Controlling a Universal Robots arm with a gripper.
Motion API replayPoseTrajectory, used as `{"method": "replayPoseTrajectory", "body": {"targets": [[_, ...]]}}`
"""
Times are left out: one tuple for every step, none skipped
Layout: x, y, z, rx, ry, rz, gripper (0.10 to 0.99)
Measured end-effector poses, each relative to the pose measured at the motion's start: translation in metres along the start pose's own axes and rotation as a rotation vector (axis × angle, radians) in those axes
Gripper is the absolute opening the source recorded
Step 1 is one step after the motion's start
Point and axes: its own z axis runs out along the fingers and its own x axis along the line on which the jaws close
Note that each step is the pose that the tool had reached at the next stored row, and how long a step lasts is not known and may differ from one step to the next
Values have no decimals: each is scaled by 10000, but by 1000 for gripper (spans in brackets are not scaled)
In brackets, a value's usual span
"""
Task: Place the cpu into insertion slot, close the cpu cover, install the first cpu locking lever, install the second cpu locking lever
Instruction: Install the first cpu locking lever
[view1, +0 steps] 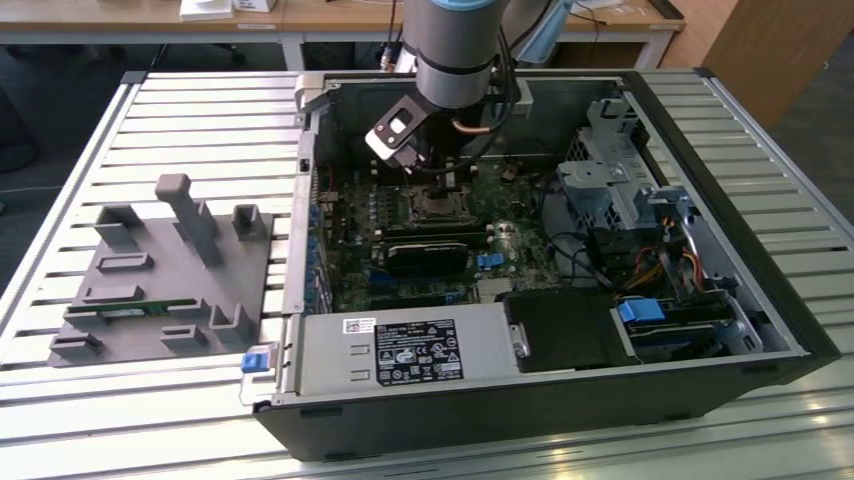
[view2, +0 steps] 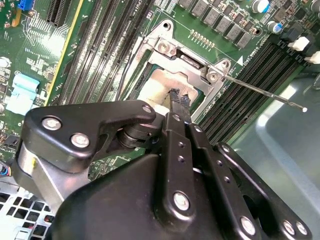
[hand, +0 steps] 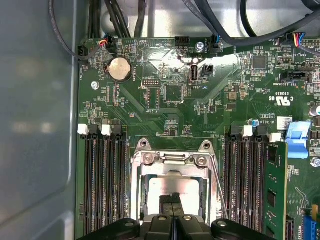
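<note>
The cpu (hand: 172, 186) shows its pale metallic face (view2: 159, 84) through the window of the silvery cpu cover (hand: 138, 192), which lies flat over the insertion slot (view1: 434, 208). My gripper (hand: 173, 201) is shut with nothing between its fingers. Its narrow tips (view2: 178, 98) are pressed together just over the cpu's face, at the window's edge. A thin locking lever rod (view2: 265, 93) sticks out sideways from the cover's corner, and it runs along one side of the socket in the first wrist view (hand: 218, 190). In the exterior view the gripper (view1: 443, 178) hangs inside the open computer case, right above the socket.
Long black memory slots (hand: 102, 185) flank the socket on both sides, one holding a green memory card (hand: 276, 190). Cables (hand: 120, 20) hang along the board's edge beside the grey case wall (hand: 35, 125). Outside the case stands a grey parts fixture (view1: 160, 270); the power supply (view1: 400, 350) fills the front.
</note>
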Motion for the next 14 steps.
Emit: {"method": "replayPoseTrajectory", "body": {"targets": [[0,0,0,0,0,0,106],[0,0,-1,-1,1,0,106],[1,0,-4,1,-2,0,106],[1,0,-9,1,-3,0,106],[1,0,-12,0,-1,0,106],[1,0,-17,0,-1,0,106],[2,0,-24,0,-1,0,106],[3,0,-32,0,-1,0,106],[3,0,-41,0,0,0,106],[4,0,-48,0,0,0,106],[4,0,-53,0,0,0,106],[5,0,-60,0,-1,0,106],[6,0,-66,0,0,0,106],[6,0,-70,0,0,0,106]]}}
